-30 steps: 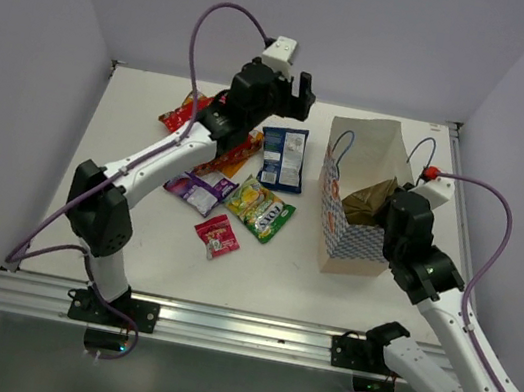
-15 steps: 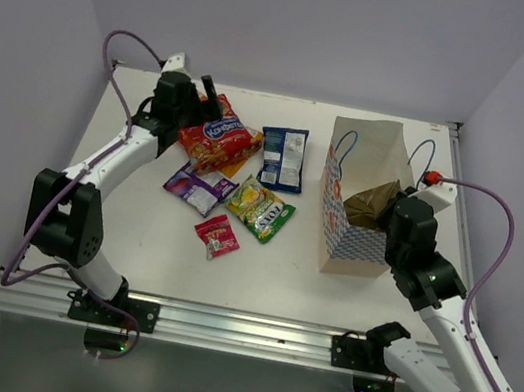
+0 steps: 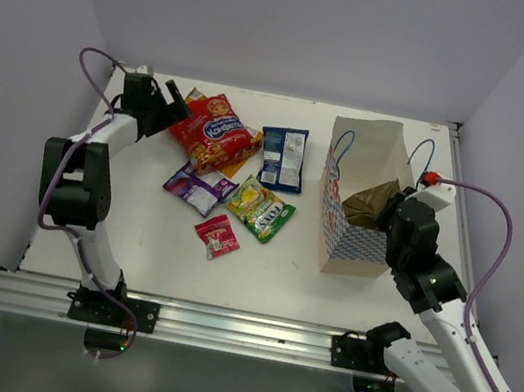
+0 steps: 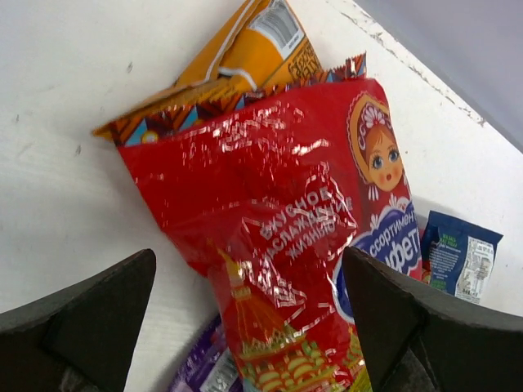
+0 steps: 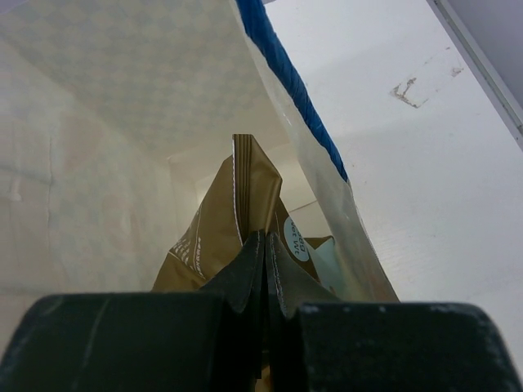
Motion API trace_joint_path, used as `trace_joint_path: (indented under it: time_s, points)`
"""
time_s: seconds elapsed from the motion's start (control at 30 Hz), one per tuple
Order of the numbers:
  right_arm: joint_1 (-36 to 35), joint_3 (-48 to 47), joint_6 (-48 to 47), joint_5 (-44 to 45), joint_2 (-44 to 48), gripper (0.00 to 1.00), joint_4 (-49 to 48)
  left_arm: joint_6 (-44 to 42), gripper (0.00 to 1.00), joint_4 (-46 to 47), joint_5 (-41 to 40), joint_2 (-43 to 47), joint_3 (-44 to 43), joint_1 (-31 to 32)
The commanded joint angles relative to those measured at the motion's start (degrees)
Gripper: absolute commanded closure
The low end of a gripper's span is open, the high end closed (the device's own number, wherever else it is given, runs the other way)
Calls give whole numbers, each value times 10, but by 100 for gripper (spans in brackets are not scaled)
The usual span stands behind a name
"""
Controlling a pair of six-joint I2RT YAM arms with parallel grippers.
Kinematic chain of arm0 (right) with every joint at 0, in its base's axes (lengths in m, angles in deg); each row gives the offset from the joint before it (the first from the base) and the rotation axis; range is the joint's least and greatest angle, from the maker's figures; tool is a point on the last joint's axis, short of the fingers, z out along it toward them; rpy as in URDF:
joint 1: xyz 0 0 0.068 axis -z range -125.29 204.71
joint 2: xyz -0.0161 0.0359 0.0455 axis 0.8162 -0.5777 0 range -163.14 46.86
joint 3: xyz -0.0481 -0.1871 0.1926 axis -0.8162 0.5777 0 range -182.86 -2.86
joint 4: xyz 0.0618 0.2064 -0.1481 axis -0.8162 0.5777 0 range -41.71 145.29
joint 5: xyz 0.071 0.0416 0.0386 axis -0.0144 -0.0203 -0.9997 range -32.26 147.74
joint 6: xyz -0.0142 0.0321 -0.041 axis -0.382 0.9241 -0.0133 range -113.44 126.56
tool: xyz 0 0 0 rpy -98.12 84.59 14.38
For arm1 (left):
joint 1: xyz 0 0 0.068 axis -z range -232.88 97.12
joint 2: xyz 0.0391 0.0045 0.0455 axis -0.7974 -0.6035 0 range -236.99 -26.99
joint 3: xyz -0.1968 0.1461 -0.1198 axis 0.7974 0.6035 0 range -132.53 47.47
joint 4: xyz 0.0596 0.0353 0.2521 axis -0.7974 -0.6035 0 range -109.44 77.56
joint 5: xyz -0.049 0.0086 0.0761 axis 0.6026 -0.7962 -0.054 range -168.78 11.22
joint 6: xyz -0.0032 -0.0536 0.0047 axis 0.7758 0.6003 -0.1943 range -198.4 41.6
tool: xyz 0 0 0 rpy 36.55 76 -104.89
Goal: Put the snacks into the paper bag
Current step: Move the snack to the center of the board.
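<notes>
My left pincer (image 4: pixel 249 273) had swung to the table's far-left corner and spread fully, empty, facing the unbagged red packet (image 3: pixel 212 131), while my right pincer (image 5: pixel 264 245) stayed shut inside the paper bag (image 3: pixel 350 244).

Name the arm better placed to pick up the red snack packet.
Left: the left tool is open beside the red packet; the right tool is shut at the paper bag.
</notes>
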Motion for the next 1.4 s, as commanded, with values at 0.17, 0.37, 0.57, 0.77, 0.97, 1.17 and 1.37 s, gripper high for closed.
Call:
trace_joint_path:
  time_s: [0.17,0.37,0.57,0.77,0.97,1.17,1.37]
  points:
    - [2,-8,-18,1,11,100,-23,-241,0,26,177,-113,-176,-24]
    - [2,-16,-21,0,9,100,-15,-327,0,52,231,-156,-177,-24]
    - [2,-16,-17,-6,3,100,-18,-338,0,57,241,-164,-150,-15]
    - [2,-15,-17,-11,1,100,-18,-358,2,11,235,-160,-147,-5]
    - [2,-7,-18,-12,4,100,-26,-357,5,-44,208,-142,-116,13]
    - [2,-3,-19,-15,8,100,-30,-290,13,-89,176,-101,-65,40]
    - [2,1,-24,-17,12,100,-39,-136,25,-76,138,-8,80,53]
